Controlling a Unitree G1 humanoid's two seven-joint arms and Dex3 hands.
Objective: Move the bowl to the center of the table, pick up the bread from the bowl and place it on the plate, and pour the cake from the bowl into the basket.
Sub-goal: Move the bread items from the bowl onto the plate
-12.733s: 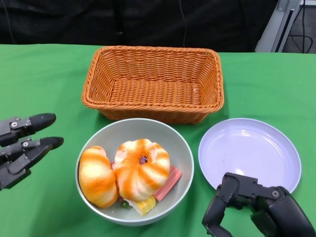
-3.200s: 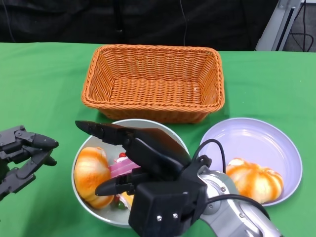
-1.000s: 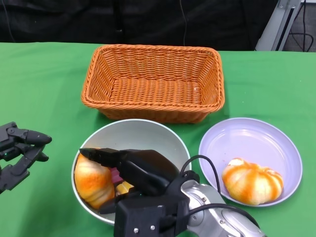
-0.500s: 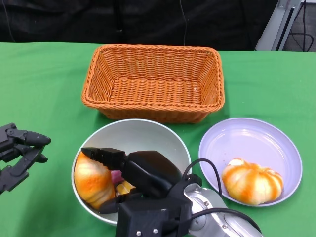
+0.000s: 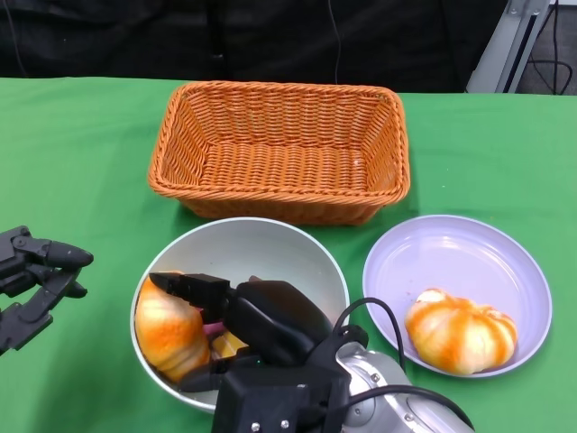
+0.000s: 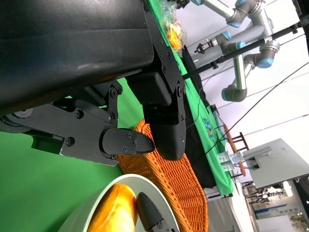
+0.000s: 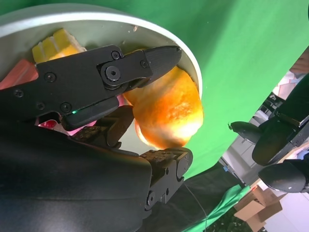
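The grey bowl point(image 5: 270, 225) sits at the table's near middle, in front of the wicker basket point(image 5: 279, 149). My right hand point(image 5: 270, 325) reaches into the bowl with open fingers around the oblong orange bread point(image 5: 167, 329) at its left side. In the right wrist view its fingers point(image 7: 145, 63) stand at two sides of the bread point(image 7: 166, 108). Pink and yellow cake pieces point(image 5: 221, 334) lie under the hand. A round striped bread point(image 5: 460, 329) rests on the lilac plate point(image 5: 451, 253). My left hand point(image 5: 36, 280) hovers left of the bowl, fingers closed and holding nothing.
The basket holds nothing. Green cloth covers the table. In the left wrist view the basket point(image 6: 178, 193) and the bowl's rim point(image 6: 96, 208) show beyond my left hand point(image 6: 120, 106). Other robot arms stand far off behind the table.
Over the last second my right hand's fingers have settled lower around the oblong bread. The bread stays in the bowl. The left hand has closed and shifted a little since earlier.
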